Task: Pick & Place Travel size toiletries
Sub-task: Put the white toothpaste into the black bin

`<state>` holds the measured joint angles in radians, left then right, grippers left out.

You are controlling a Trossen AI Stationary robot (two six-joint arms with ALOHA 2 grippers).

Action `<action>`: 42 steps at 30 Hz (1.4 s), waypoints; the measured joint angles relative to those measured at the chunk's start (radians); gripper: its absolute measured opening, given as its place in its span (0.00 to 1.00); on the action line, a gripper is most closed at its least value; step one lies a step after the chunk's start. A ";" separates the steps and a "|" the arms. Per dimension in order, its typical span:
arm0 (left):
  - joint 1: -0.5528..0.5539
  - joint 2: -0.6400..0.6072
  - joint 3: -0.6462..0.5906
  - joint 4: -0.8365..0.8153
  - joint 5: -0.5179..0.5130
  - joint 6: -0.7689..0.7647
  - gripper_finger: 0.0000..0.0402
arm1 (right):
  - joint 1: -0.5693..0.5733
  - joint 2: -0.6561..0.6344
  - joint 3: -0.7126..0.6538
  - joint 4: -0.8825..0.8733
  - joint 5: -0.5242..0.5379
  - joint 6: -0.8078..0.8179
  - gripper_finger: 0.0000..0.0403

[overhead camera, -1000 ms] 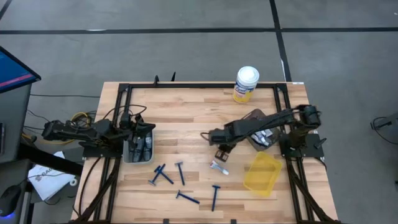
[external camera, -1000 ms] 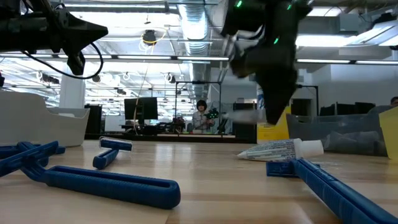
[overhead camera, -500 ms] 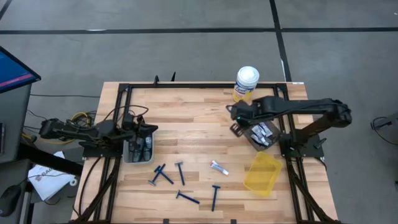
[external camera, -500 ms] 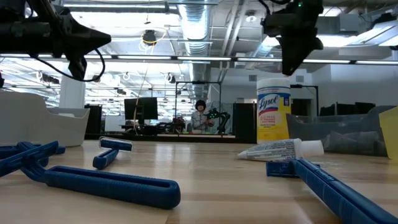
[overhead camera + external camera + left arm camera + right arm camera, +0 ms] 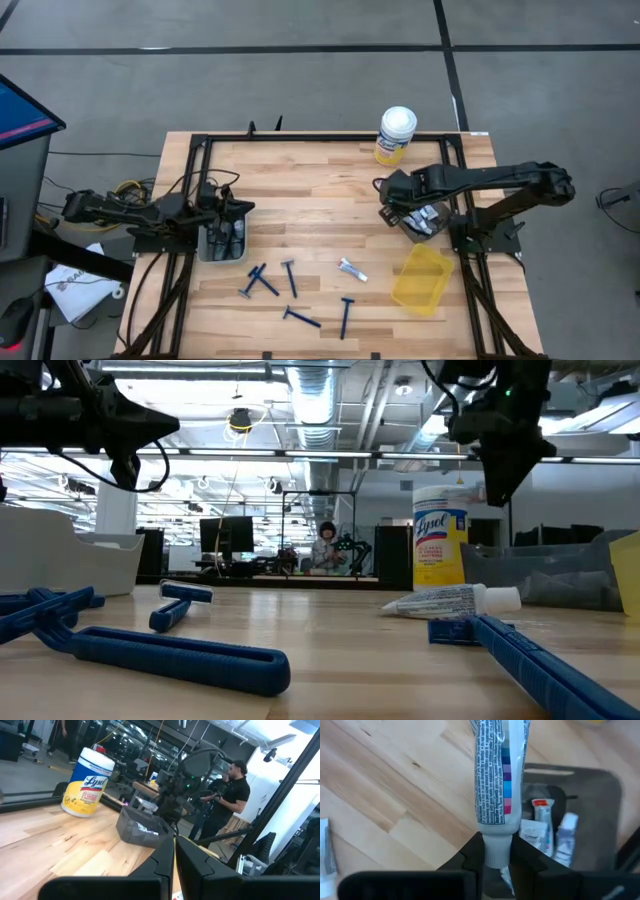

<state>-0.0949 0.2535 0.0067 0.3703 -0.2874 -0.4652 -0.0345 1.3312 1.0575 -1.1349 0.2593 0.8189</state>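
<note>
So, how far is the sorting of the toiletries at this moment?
Partly done. Some tubes already lie in the dark bin, and the grey bin by the left end effector holds dark pieces. In hand: the right end effector grips a tube at the dark bin's edge. Left on the table: one tube and the blue razors. The yellow bin looks empty.

Bare bench across the upper middle of the frame, yellow canister standing at top right, right claw over the dark bin edge, razors and tube scattered lower centre, yellow tray lower right.
</note>
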 joint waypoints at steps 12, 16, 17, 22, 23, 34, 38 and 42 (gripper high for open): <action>0.000 0.004 0.000 0.010 0.001 0.000 0.03 | -0.028 -0.001 -0.119 0.041 -0.034 0.035 0.14; 0.000 -0.045 0.000 0.011 0.001 0.000 0.03 | -0.034 -0.001 -0.150 0.040 -0.056 0.057 0.14; 0.000 -0.069 0.000 0.011 0.001 0.000 0.03 | -0.034 -0.001 -0.152 0.039 -0.056 0.065 0.14; 0.000 -0.250 0.000 0.019 0.000 -0.003 0.03 | -0.036 -0.001 -0.162 0.014 -0.049 0.099 0.15; 0.000 -0.253 0.000 0.044 -0.003 -0.008 0.03 | -0.039 -0.001 -0.162 0.006 -0.048 0.105 0.16; -0.003 -0.253 -0.001 0.153 -0.003 -0.009 0.03 | -0.060 -0.001 -0.162 -0.014 -0.044 0.150 0.56; -0.002 -0.253 -0.001 0.155 -0.003 -0.008 0.03 | -0.058 -0.001 -0.162 -0.005 -0.045 0.174 0.68; -0.002 -0.249 -0.001 0.154 -0.004 -0.008 0.03 | -0.045 -0.001 -0.154 -0.006 -0.044 0.177 0.71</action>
<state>-0.0971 0.0043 0.0059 0.5243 -0.2910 -0.4736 -0.0794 1.3300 0.9036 -1.1412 0.2150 0.9958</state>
